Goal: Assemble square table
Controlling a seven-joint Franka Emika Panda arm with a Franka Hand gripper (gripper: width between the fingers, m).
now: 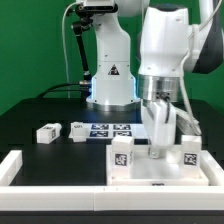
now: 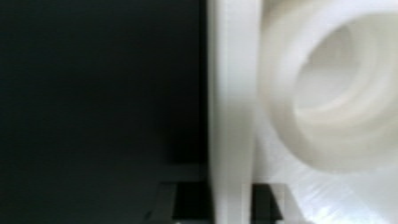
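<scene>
The white square tabletop (image 1: pixel 140 172) lies at the exterior view's lower right. Two white tagged legs (image 1: pixel 121 152) (image 1: pixel 188 151) stand upright on it. Two more legs (image 1: pixel 47 131) (image 1: pixel 78 129) lie loose on the black table at the exterior view's left. My gripper (image 1: pixel 160 148) reaches down onto the tabletop between the two standing legs. In the wrist view a thin white wall of the tabletop (image 2: pixel 228 100) runs between my dark fingers (image 2: pixel 189 200), and the gripper (image 2: pixel 228 202) is shut on it. Beside that wall shows a round socket (image 2: pixel 338 95).
The marker board (image 1: pixel 105 129) lies flat behind the tabletop, in front of the arm's base (image 1: pixel 110 95). A low white fence bar (image 1: pixel 10 166) stands at the exterior view's left, and another bar (image 1: pixel 60 205) runs along the front edge.
</scene>
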